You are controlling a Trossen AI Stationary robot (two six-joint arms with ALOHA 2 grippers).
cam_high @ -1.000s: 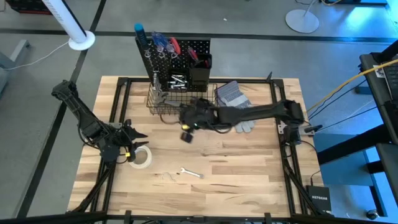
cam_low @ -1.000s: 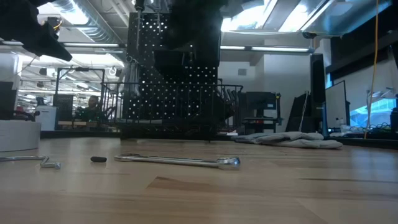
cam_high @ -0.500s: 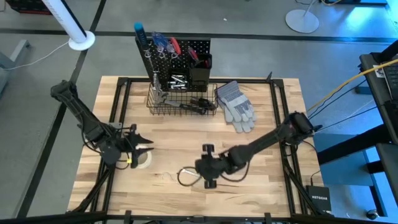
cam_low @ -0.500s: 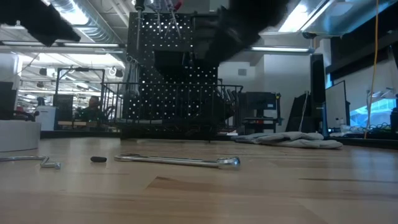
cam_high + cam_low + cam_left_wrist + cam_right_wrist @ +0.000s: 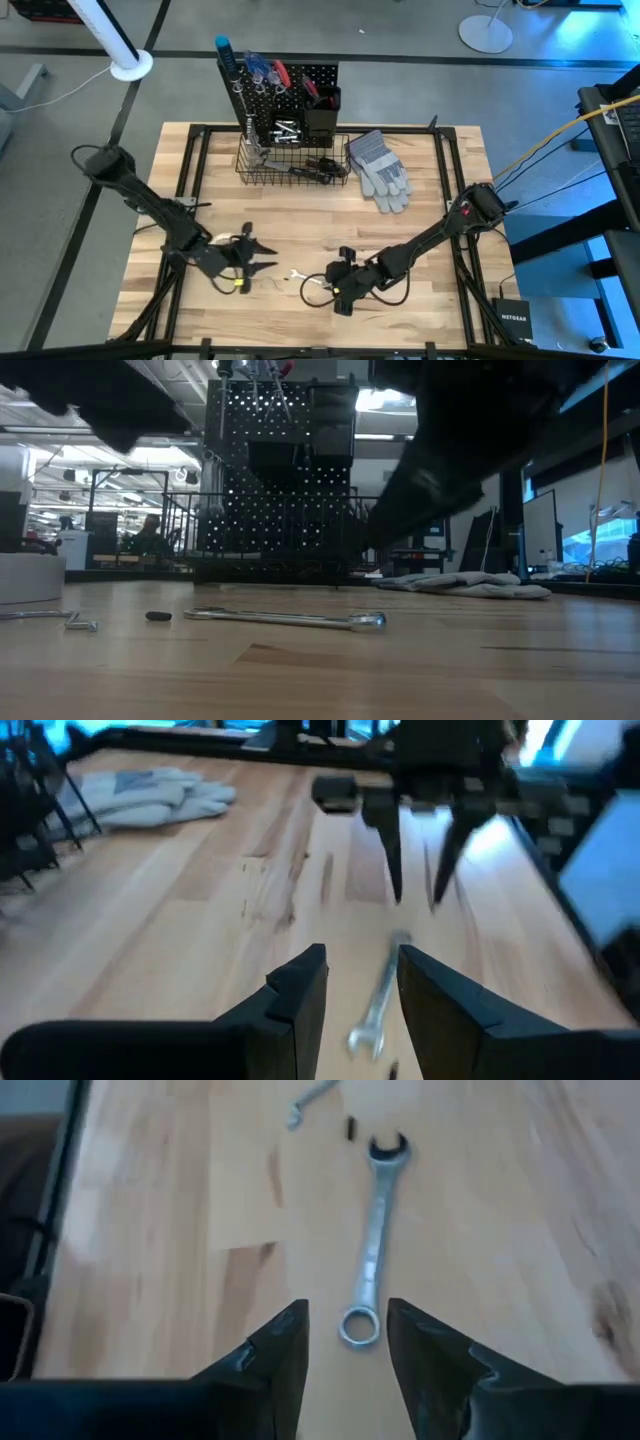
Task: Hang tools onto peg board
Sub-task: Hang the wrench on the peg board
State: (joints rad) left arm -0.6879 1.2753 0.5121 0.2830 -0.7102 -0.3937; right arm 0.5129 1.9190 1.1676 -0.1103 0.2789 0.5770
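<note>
Two grippers, one wrench between them.
The wrench (image 5: pixel 303 277) lies flat on the table (image 5: pixel 420 225) — left gripper (image 5: pixel 262 255) and right gripper (image 5: pixel 322 289) both spread, empty; peg board (image 5: pixel 290 85) stands well behind.

Right claw (image 5: pixel 318 291) swung from basket to wrench (image 5: pixel 305 278); left claw (image 5: pixel 270 256) apparently advanced toward it

the only lettering i could read was "netgear", printed on a small black box (image 5: pixel 514 318) at the table's corner.
</note>
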